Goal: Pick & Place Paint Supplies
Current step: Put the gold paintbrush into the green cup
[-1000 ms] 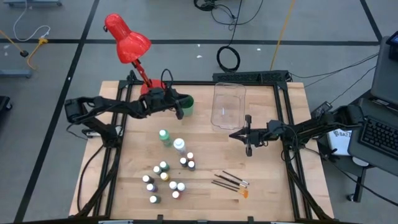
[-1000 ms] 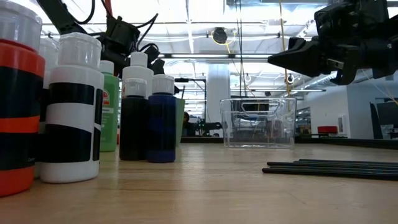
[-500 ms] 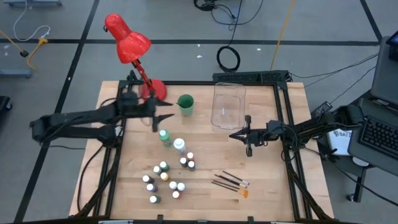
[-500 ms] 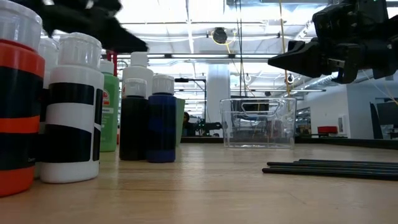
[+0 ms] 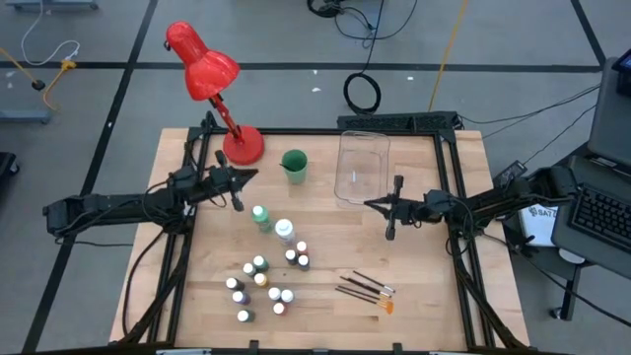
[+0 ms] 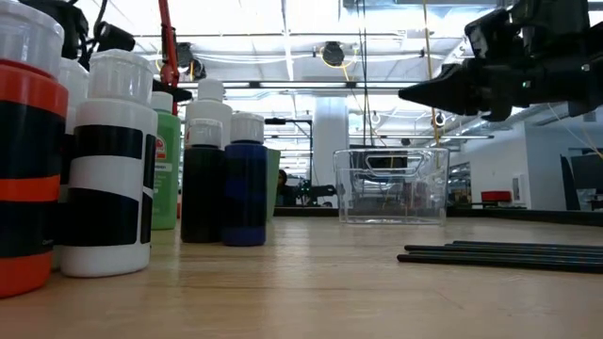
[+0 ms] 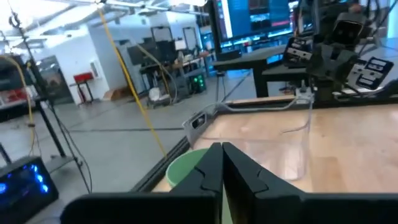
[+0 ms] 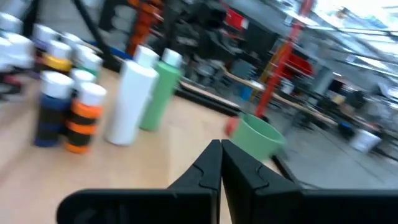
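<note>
Paint bottles (image 5: 261, 276) unmoved; left tool (image 5: 235, 200) — now pressed together — has withdrawn from green cup (image 5: 294, 166).

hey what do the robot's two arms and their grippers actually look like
Both arms are slim, black and jointed, with dark cables running along them. The left gripper and right gripper each end in two matte black fingers that taper to narrow angular tips. White markings show on the right gripper.

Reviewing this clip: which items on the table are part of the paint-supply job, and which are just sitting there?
Job items: small paint bottles, tall green bottle, tall white bottle, brushes, green cup, probably clear bin.

Just lying about: red lamp.
</note>
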Motion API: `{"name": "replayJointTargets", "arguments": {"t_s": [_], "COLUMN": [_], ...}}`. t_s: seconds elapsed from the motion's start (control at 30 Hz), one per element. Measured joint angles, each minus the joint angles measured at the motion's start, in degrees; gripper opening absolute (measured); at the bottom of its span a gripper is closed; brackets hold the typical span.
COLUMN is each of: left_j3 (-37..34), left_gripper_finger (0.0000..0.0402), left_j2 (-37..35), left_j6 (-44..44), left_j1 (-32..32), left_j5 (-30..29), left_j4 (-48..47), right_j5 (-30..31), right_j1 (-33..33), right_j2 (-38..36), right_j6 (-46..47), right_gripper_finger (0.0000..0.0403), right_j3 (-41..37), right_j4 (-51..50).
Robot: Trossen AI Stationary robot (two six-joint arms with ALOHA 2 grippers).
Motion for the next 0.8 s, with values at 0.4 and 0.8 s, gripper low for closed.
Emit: {"name": "replayJointTargets", "arguments": {"t_s": [0.4,0.8], "left_j3": [0.15,0.15], "left_gripper_finger": [0.0007,0.0025], "left_j2": [0.04,0.04], "left_j6": [-5.59,-8.77], "left_j1": [0.36,0.30], "left_j5": [0.18,3.02], "left_j4": [0.52,-0.02], "right_j5": [24.24,20.68], "right_j1": [20.44,47.12], "right_j2": [0.98,20.60], "right_j6": [15.11,62.51], "right_gripper_finger": [0.0001,0.0000], "right_j3": [15.91,50.89], "right_j4": [-43.57,-97.10]}}
